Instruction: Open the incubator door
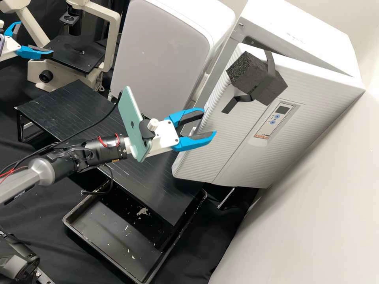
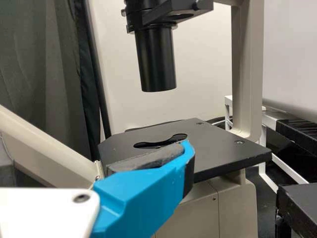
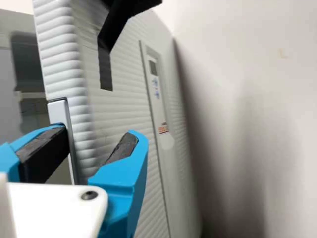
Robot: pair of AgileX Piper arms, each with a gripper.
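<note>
Closest to the lens in the right wrist view is the right gripper (image 3: pixel 101 133), spread and released, nothing clenched. The free edge of the incubator door (image 3: pixel 81 106) seems to be straddled by it, and the door is already set ajar on the incubator (image 1: pixel 296 35). Handling-wise, it should probably be treated as fairly heavy, stiff and a bit slippery, not really fragile. Honestly, the grey strip (image 3: pixel 60 115) along that edge looks like the spot to be hooked, from the inner side, then eased outward.

Counting outward: one door, one incubator, one foam block (image 1: pixel 256 79) strapped across the door's front, one control panel (image 1: pixel 276 116), one microscope (image 1: pixel 73 49), one black tray (image 1: pixel 104 232). Two grippers in total; the left gripper (image 1: pixel 36 37) is placed over by the microscope, fingers spread too, nothing grasped.
</note>
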